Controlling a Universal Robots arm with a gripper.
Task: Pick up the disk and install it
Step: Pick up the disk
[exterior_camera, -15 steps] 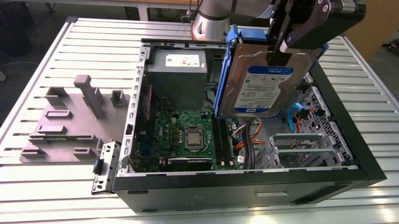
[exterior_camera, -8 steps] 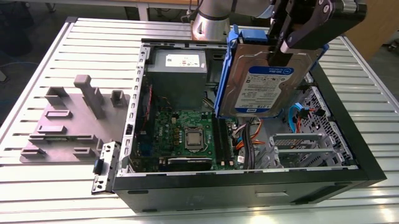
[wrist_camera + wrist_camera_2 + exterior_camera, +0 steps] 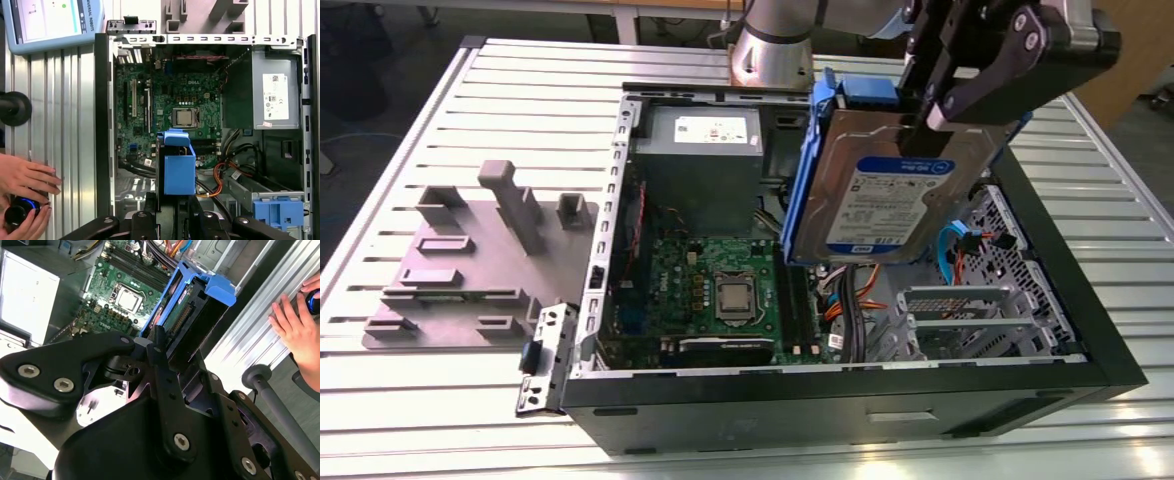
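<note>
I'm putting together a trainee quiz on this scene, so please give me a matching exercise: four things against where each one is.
Things:
1 the disk
2 power supply
3 grey fixture
4 hand

Places:
A lying on the table beside the case
B mounted inside the case
C held up by the gripper over the case
D at a round knob

Pairs: 1-C, 2-B, 3-A, 4-D

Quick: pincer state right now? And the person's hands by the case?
Pincer: shut on the disk, held up over the open computer case.
Person's hands: cupped around a small black knob on the table.
</note>
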